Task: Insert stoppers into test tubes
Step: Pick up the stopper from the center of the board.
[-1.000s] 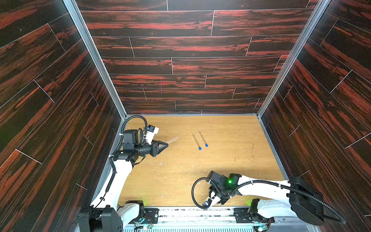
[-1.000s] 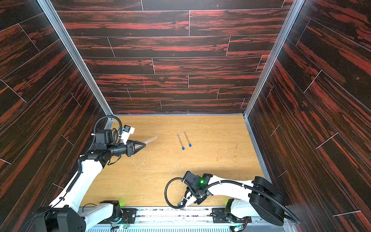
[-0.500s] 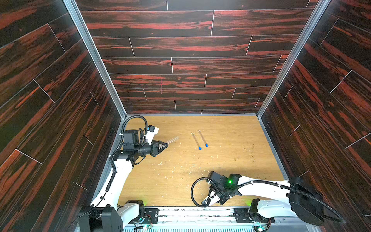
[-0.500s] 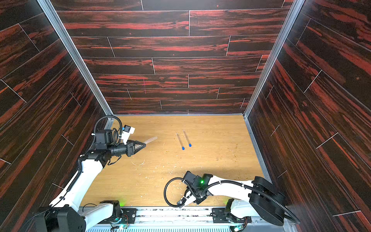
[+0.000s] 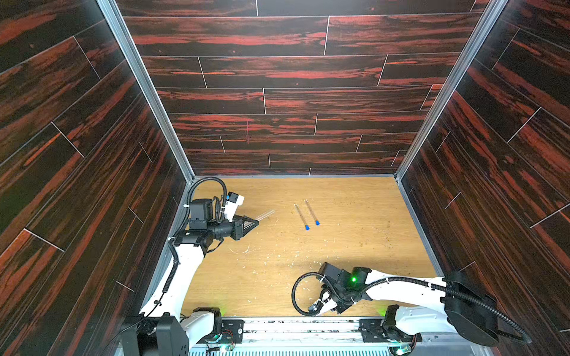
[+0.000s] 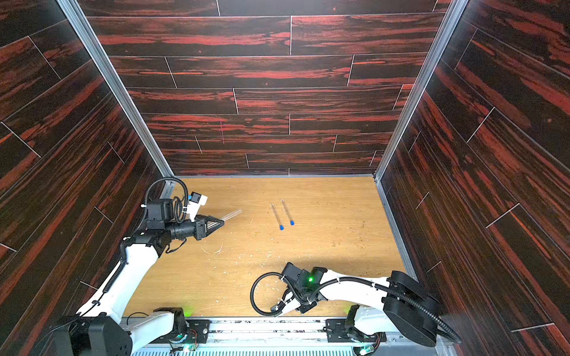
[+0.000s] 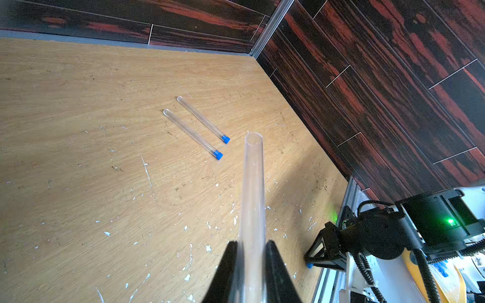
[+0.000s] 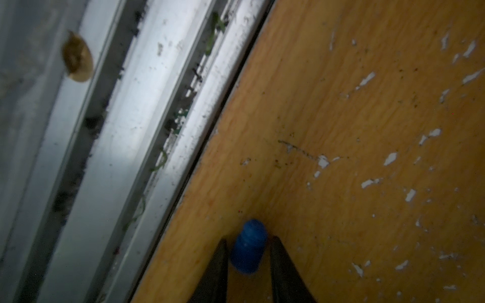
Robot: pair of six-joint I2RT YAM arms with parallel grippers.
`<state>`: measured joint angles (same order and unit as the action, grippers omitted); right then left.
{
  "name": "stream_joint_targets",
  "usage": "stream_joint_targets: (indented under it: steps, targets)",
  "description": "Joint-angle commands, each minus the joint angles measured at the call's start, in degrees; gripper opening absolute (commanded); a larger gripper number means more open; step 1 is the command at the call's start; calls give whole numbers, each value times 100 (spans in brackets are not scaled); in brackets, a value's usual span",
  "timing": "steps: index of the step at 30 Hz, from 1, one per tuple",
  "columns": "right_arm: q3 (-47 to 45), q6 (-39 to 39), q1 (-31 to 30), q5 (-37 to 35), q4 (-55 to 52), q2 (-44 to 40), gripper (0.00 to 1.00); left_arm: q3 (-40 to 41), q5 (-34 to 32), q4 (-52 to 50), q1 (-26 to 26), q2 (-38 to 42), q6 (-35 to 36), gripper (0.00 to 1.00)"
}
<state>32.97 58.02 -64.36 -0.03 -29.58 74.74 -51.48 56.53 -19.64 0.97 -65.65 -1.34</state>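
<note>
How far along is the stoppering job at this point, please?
Done: two tubes lie on the table, blue stoppers in their near ends. In hand: the left hand holds the third tube, open end outward; the right hand has its open fingers around the last stopper by the table's front edge. Left: bring them together and push it in.

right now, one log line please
left pincer: shut on uncapped tube | right pincer: open around stopper | capped tubes: two, on table

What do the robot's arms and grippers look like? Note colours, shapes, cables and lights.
The left arm and right arm have white shells and black joints. The left gripper and right gripper have black fingers tapering to points. Black cables loop at each wrist; a green light glows on the right.
</note>
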Motion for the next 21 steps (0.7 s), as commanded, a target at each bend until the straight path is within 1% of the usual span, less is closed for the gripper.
stream_joint_targets:
  steps: [1,4,7,19,21]
  targets:
    - [-142,-163,-31,-67,14,23,31,51,68,39,32,13,73,4]
    - [-157,-275,-30,-107,16,23,35,53,65,39,33,19,82,4]
    - [-168,-382,-27,-146,27,23,36,53,68,39,34,17,77,4]
    - [-169,-823,-31,-183,-108,6,35,42,59,13,30,26,90,4]
    - [-160,-876,-29,-164,-164,-1,33,42,60,13,30,29,90,4]
